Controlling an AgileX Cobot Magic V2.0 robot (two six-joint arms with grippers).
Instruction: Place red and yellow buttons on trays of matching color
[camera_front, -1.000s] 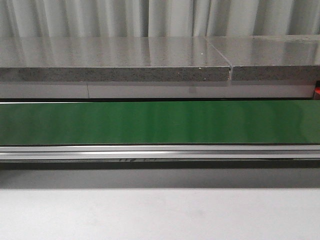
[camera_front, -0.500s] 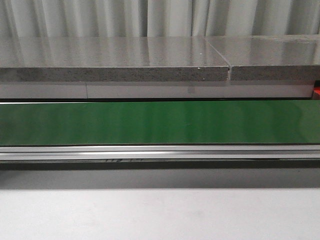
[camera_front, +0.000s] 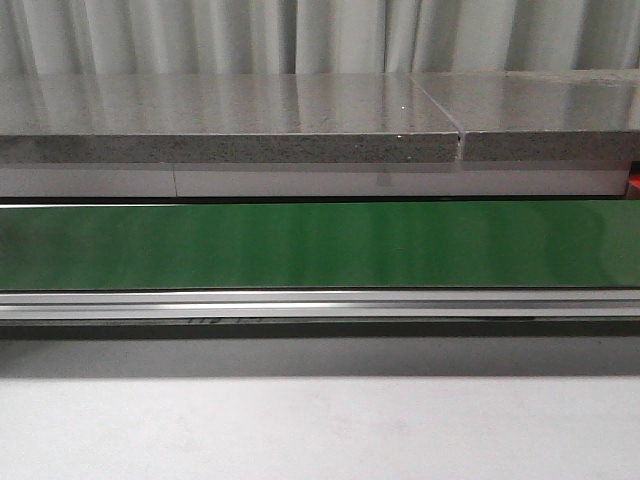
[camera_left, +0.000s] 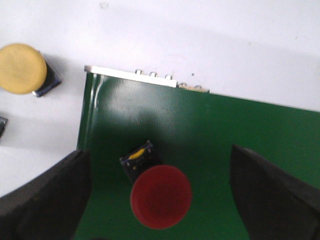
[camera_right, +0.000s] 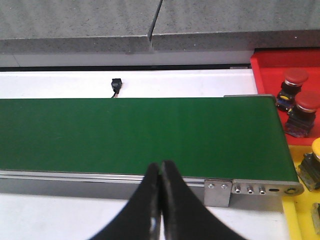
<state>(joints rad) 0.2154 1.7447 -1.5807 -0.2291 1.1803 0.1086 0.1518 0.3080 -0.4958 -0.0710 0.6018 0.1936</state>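
A green conveyor belt fronts grey stone slabs.

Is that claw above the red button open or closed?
Open: the left gripper has its dark fingers spread wide on either side of the red button.

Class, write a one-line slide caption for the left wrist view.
Open left gripper jaws straddle a red button on the green belt; a yellow button sits off-belt.
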